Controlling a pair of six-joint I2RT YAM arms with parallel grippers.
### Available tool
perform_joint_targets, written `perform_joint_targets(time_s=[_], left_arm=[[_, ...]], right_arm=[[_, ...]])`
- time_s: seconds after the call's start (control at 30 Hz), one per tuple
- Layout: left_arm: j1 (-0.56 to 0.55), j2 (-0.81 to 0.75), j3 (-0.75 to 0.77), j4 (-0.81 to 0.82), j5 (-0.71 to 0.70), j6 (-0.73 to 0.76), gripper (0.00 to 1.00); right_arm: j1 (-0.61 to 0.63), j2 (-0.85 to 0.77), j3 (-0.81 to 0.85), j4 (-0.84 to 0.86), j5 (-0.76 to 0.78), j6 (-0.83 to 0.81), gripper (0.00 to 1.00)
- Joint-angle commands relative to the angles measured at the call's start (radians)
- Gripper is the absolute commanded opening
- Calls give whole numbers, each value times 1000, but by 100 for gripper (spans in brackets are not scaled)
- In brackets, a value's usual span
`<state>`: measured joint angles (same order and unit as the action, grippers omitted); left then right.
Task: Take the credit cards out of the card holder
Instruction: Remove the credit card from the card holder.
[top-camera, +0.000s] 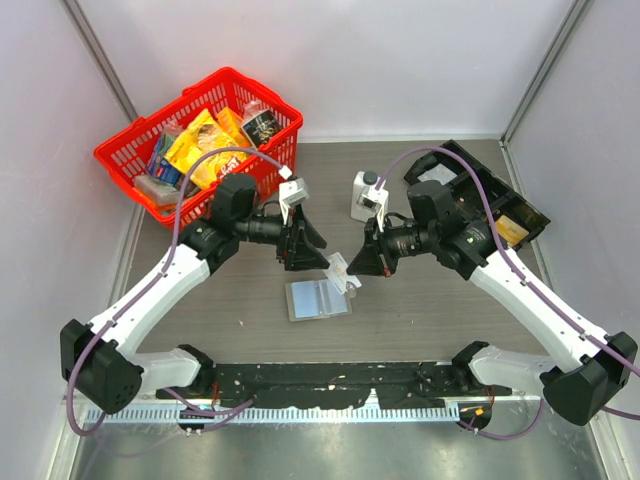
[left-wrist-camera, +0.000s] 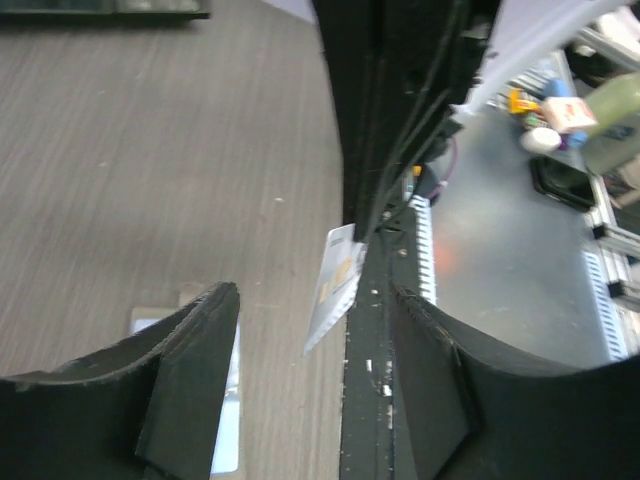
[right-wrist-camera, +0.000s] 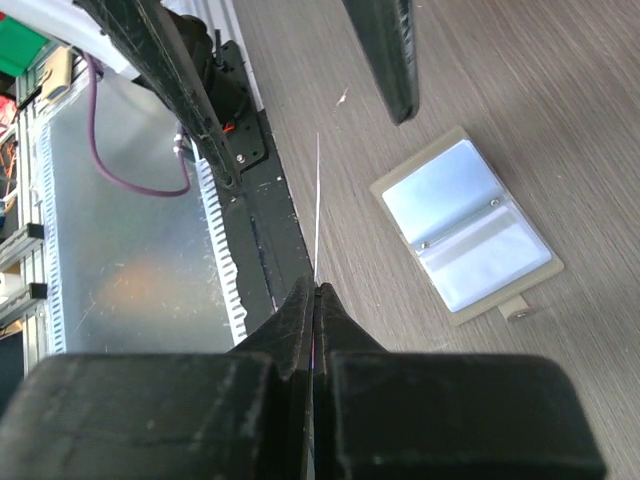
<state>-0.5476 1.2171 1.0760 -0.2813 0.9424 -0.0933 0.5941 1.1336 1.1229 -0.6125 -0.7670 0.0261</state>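
Note:
The card holder (top-camera: 318, 298) lies open and flat on the table between the arms, taupe-edged, with light blue cards showing in its clear pockets; it also shows in the right wrist view (right-wrist-camera: 465, 225). My right gripper (top-camera: 356, 268) is shut on a pale white credit card (top-camera: 339, 270), held above the table just right of the holder. In the right wrist view (right-wrist-camera: 316, 288) the card (right-wrist-camera: 317, 200) is edge-on. My left gripper (top-camera: 312, 252) is open and empty, facing that card. In the left wrist view (left-wrist-camera: 313, 295) the card (left-wrist-camera: 335, 285) hangs between and beyond my fingers.
A red basket (top-camera: 160, 112) with orange packets stands at the back left. A white bottle (top-camera: 365, 195) stands behind the grippers. A long black tray (top-camera: 505, 180) lies at the back right. A black rail runs along the near edge.

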Motion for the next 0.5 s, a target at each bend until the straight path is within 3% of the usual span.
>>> perform_joint_targets(time_s=[0.0,0.07,0.3,0.37,0.47], left_arm=[[2,28,51,25,235,-12,58],[2,44,58,25,257,-25,54],[-6,71,55,7,234,-11,52],[-12,74,62,-9,228,3,45],[-18,75,67,-16,226,7,26]], right_arm=[[0,-28,44,-10,-80,-55,1],[1,-29,43,-3,-90,-55,1],[0,-31,41,36,-123,-38,1],[-2,-26,43,40,-127,-40,1],[0,-20,43,46,-129,-40,1]])
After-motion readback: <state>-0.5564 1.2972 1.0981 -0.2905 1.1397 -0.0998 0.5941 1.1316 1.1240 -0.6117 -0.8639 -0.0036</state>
